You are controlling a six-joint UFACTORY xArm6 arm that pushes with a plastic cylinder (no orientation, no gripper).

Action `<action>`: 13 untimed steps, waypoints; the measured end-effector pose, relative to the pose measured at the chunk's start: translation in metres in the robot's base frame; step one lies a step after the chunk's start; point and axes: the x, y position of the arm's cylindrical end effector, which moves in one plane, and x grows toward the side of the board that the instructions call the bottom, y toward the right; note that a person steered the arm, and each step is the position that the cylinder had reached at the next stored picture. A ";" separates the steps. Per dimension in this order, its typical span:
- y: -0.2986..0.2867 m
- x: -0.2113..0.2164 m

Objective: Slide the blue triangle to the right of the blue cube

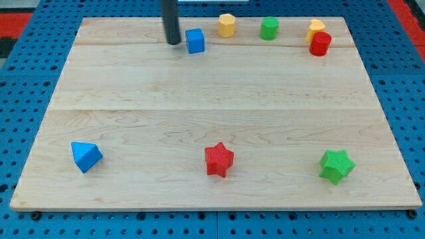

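- Background: blue pegboard (20,79) with a regular grid of dark holes, showing on all sides of a pale wooden board (212,99). Board is made of joined planks with light grain running across the view; seams run left to right.
- Blue triangle (86,157): near the view's bottom left corner of the board. Wedge-shaped solid, matte, ridged plastic look. One corner points toward the view's bottom; its long axis cannot be told with certainty.
- Red star (218,159): bottom centre, well apart from the triangle, five blunt points, same matte finish.
- Green star (336,165): bottom right, roughly level with the red star and well apart from it.
- Middle band of the board: bare wood.
- Blue cube (195,40): near the view's top, left of centre, far from the blue triangle, which lies well below it and to its left.
- My tip (173,42): lower end of a straight dark rod coming down from the view's top edge, just beside the blue cube on its left; whether the two touch cannot be told. It has no jaws and holds nothing.
- Yellow block (227,25): top row, right of the cube, many-sided shape.
- Green block (269,28): top row, further right, rounded or many-sided.
- Red block (320,44): top right, rounded, touching or overlapping a second yellow block (316,26) partly hidden behind it.
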 end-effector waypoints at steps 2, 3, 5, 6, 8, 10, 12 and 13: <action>0.015 0.004; -0.009 0.096; -0.055 0.252; -0.092 0.324; -0.193 0.307; -0.157 0.271; -0.134 0.311; -0.106 0.303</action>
